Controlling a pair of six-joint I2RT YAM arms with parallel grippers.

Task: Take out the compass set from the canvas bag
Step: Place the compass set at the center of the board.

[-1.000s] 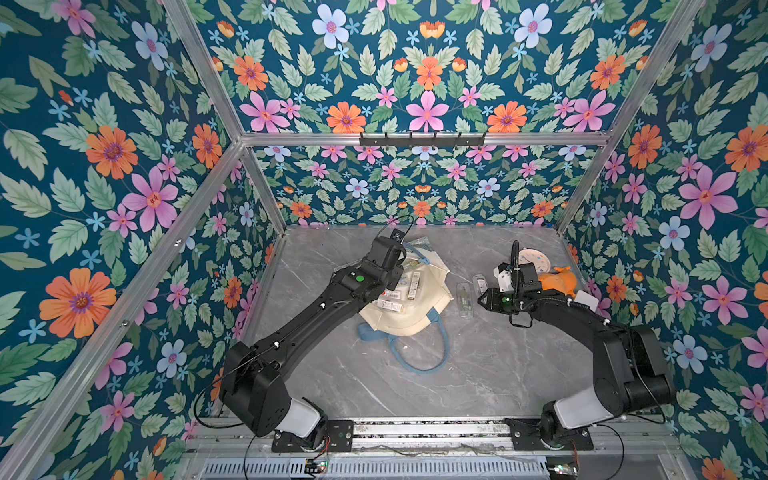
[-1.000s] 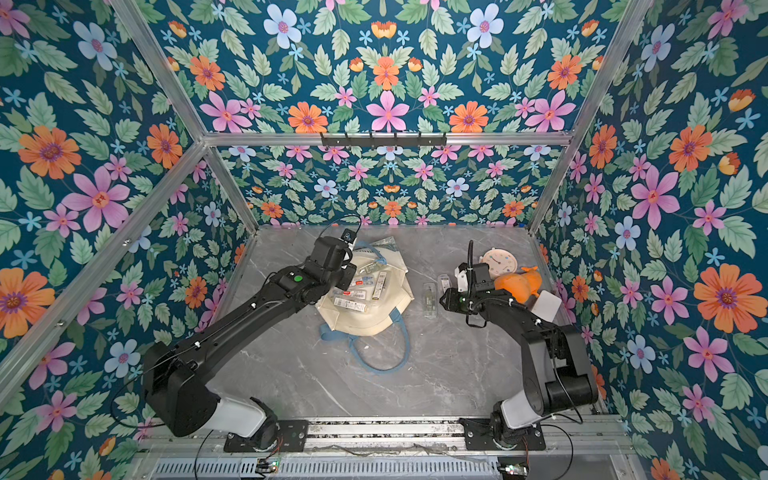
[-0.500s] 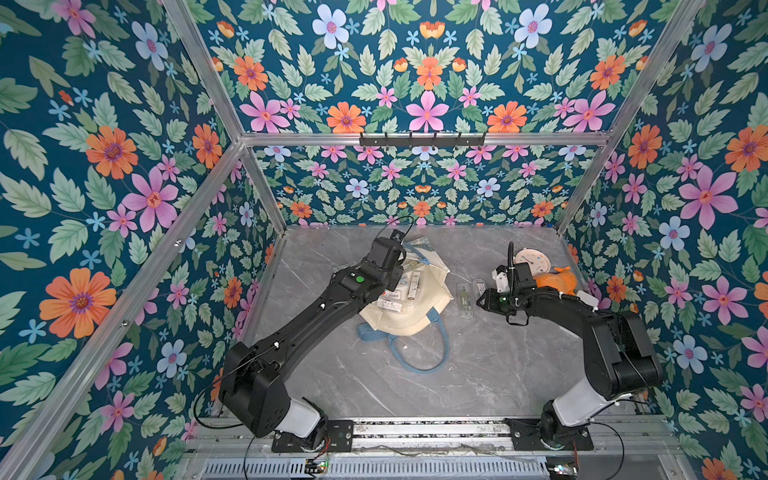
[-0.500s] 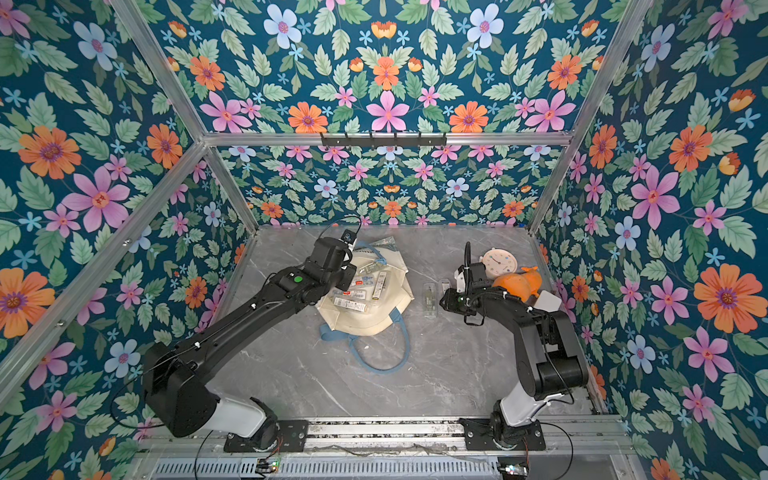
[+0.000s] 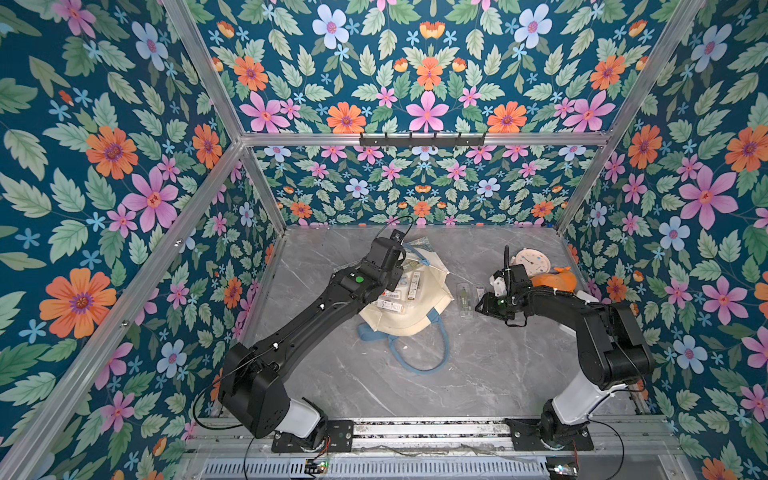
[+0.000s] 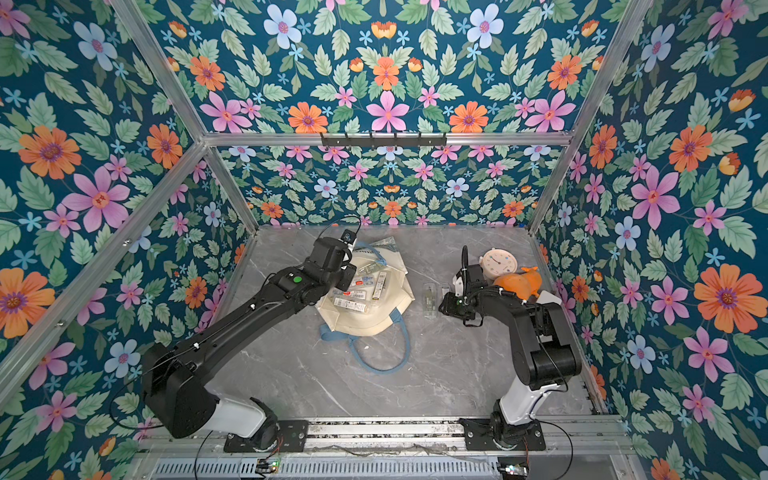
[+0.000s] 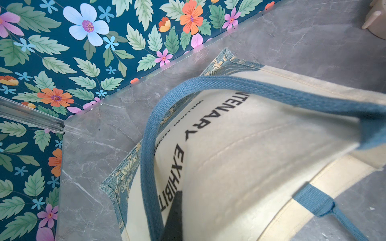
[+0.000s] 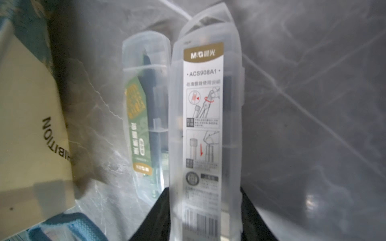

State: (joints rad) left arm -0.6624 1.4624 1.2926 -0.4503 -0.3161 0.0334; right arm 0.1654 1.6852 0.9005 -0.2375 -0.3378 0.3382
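My right gripper (image 5: 481, 306), clamped on the compass set (image 8: 203, 125), has come down beside a second case (image 8: 144, 116), clear of the canvas bag (image 5: 415, 316); left fingers (image 7: 173, 208) closed.

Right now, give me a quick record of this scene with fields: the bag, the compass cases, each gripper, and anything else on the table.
bag: canvas bag lying on the grey table, blue handles slack
cases at bag: several labelled cases on its cloth
cases beside bag: held case, plus a second case lying on the table
left gripper: shut, over the bag; what it pinches is unclear
right gripper: shut on the held case
other: cream clock, orange toy near the right arm
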